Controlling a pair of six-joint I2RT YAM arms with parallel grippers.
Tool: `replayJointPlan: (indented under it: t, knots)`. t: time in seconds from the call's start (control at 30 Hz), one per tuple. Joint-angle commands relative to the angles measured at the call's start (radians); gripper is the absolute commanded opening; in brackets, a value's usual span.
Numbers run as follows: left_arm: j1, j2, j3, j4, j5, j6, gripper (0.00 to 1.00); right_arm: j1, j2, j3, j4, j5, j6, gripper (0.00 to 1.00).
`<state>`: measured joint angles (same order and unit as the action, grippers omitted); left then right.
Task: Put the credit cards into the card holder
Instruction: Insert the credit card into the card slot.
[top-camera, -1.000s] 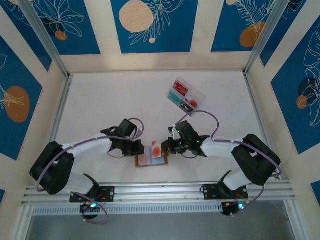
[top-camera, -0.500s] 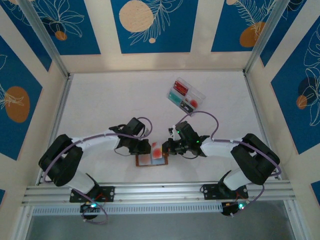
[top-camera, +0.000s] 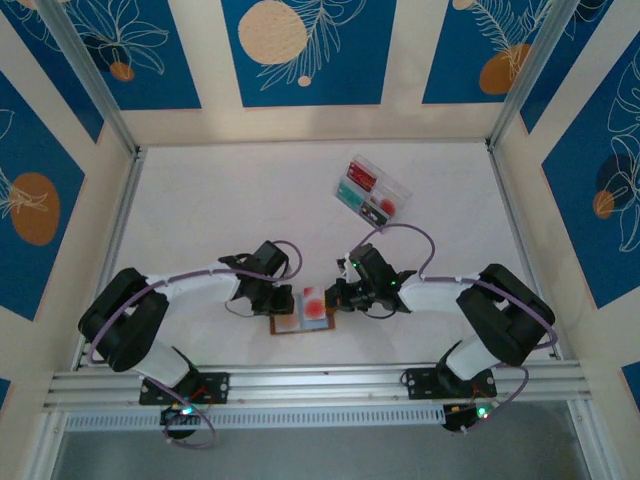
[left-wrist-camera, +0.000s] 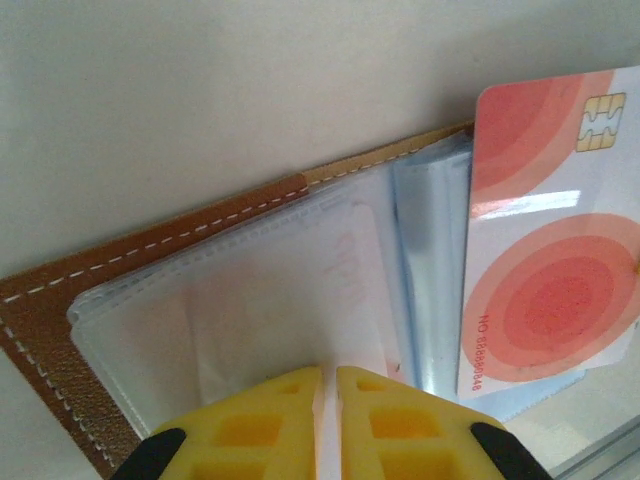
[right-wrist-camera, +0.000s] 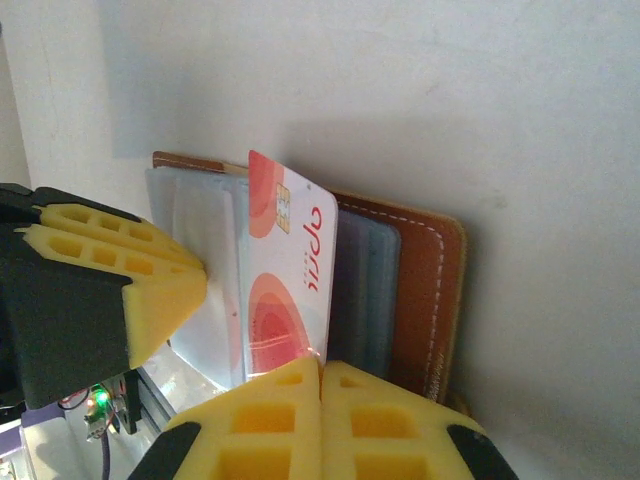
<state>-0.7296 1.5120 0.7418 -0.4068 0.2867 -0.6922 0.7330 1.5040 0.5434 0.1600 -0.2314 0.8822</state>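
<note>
The right gripper (right-wrist-camera: 320, 375) was clamped on one edge of a red-and-white credit card (right-wrist-camera: 290, 265), held tilted over the open card holder (right-wrist-camera: 430, 290), with its far edge among the clear sleeves (left-wrist-camera: 280, 290). It did not look seated in a pocket yet. The left gripper (left-wrist-camera: 328, 395) had its jaws nearly together, tips pressed on those sleeves; whether it pinched a leaf could not be told. Further out, more credit cards (top-camera: 360, 178) lay in the clear tray (top-camera: 405, 192), well apart, so most of the job appeared left.
</note>
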Motion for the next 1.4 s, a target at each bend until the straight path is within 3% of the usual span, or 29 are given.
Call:
replayJointPlan:
  t: [0.0, 0.77, 1.37]
  knots:
    - [-0.001, -0.016, -0.019, -0.058, -0.044, 0.027, 0.13, 0.004, 0.013, 0.02, -0.035, 0.009, -0.017, 0.0]
    - [-0.001, -0.003, -0.073, 0.0, -0.026, 0.003, 0.12, 0.033, 0.028, 0.064, 0.089, -0.116, 0.014, 0.0]
    - [0.001, -0.016, -0.074, -0.015, -0.029, 0.0, 0.12, 0.049, 0.042, 0.046, 0.044, -0.027, -0.02, 0.0]
